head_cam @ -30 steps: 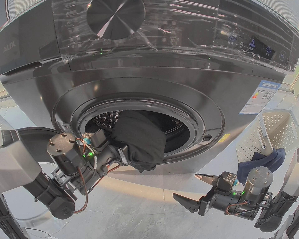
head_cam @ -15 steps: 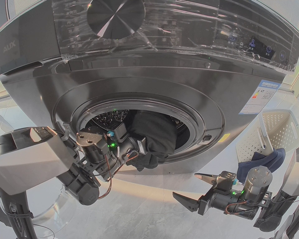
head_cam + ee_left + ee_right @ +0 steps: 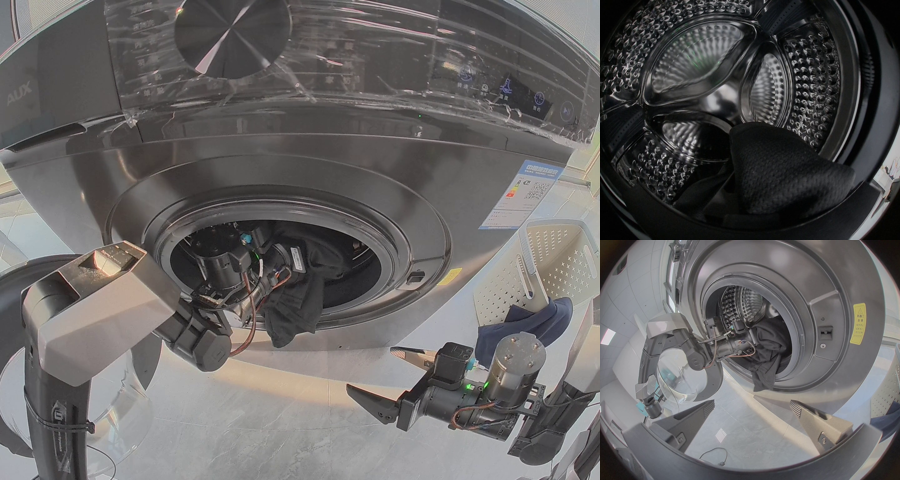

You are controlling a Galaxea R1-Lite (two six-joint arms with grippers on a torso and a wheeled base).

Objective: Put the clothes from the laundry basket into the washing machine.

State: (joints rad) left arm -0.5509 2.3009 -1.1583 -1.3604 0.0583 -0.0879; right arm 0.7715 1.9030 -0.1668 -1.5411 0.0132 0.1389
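Black cloth, one garment (image 3: 300, 294), lay half in the mouth of the grey washing machine (image 3: 375, 162) in the head view: upper part inside the opening, a lower tail draped out over the rim and hanging down the front. Left arm reached into the opening from the left. Left claw (image 3: 297, 257) was buried against the garment, so its grip could not be told. Round glass door (image 3: 119, 400) stood swung open at the left. Right claw (image 3: 381, 375) hung low in front of the machine, below the opening, wide open and holding nothing, above the grey tiled floor (image 3: 281, 431). White perforated laundry basket (image 3: 550, 256) stood at the right beside the machine, a dark blue garment (image 3: 531, 325) showing at its near side. Left wrist view: steel drum (image 3: 693, 62), dimpled and ribbed, with the black garment (image 3: 781, 175) heaped at the near edge of the opening and a fold trailing down toward the drum floor. Right wrist view: both fingers (image 3: 818, 424) of the right claw were spread far apart, nothing between them. Beyond them was the machine front, with the black garment (image 3: 768, 352) spilling over the rim and the left arm's wrist pressed to it. Glass door (image 3: 678, 377) stood open beside it, yellow sticker (image 3: 859, 323) near the latch.
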